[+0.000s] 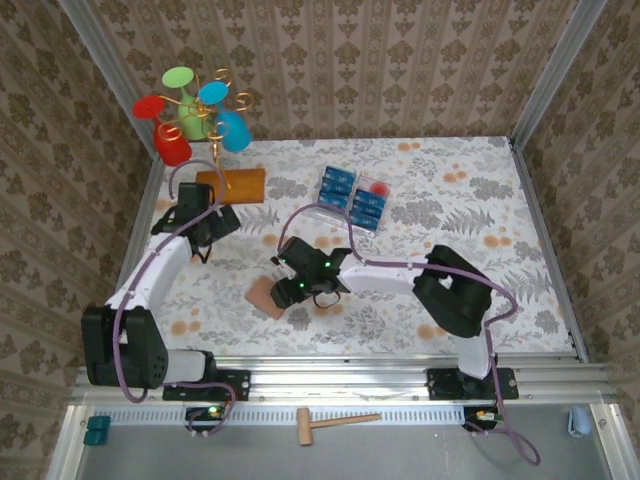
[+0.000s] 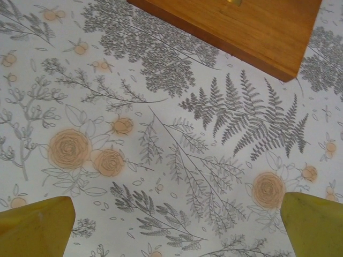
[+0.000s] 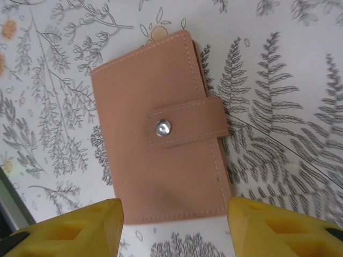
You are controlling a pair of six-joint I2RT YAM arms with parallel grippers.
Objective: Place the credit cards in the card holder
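From where I stand, the right pincer (image 1: 297, 283) hangs just above the card holder (image 1: 268, 297), which lies flat on the table (image 1: 500, 260) toward the near edge, left of middle. In the right wrist view its yellow fingers (image 3: 80, 230) are only partly spread and grip nothing. The holder is closed, its strap (image 3: 187, 124) snapped down on a silver stud (image 3: 163, 128). The credit cards (image 1: 352, 197) sit together well apart from it, up toward the far edge around the middle. The left pincer (image 1: 205, 225) is wide open and empty, over bare table beside the wooden slab (image 1: 232, 185) near the far left corner.

To my eye the job in hand is getting the holder open. I'd catch the strap's free end by the stud with one fingertip and peel it upward, not squeeze the whole cover. So light a thing will likely slide or lift bodily, so the other arm ought to pin it flat first.
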